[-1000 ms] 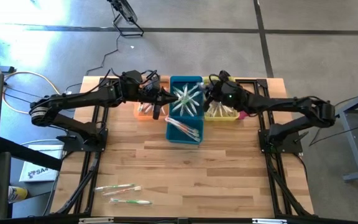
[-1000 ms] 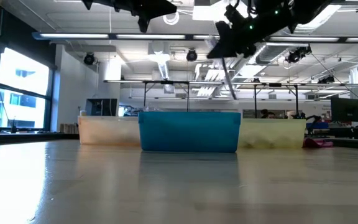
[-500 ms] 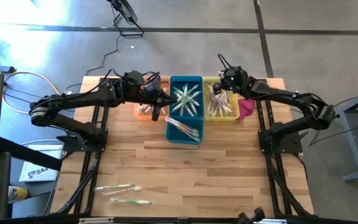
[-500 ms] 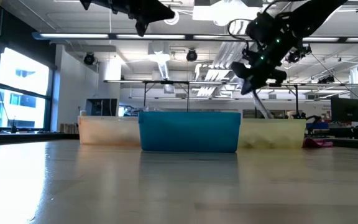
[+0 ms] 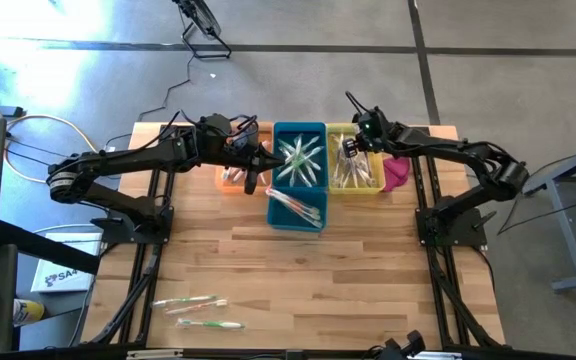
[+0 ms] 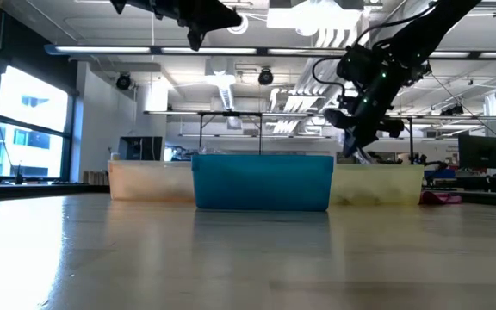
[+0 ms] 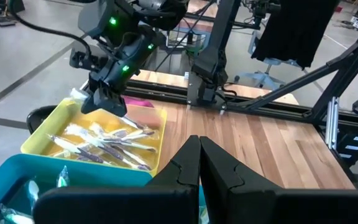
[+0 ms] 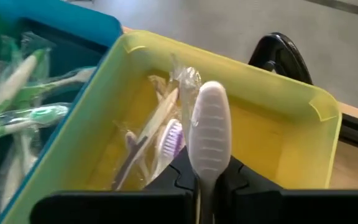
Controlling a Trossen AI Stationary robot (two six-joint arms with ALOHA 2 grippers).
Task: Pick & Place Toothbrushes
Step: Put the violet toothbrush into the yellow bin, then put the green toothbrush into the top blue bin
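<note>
A: High view first. Where was the right gripper?

B: We saw it over the far end of the yellow bin, with the blue bin just beside it and the pink cloth on its other side. The left gripper hung over the orange bin, fingers together on nothing. Loose toothbrushes lay well apart from both, at the near table edge.

A: Low view?

B: Right gripper sat just above the yellow bin's rim; the left arm was high above the blue bin.

A: Left wrist?

B: Its fingers were pressed together. Beyond them we saw the right gripper over the yellow bin, wrapped brushes piled below it.

A: Right wrist?

B: We saw its jaws clamped on a wrapped toothbrush, head pointing away from the gripper, over the yellow bin. More brushes lay below it; green ones sat in the blue bin alongside.
</note>
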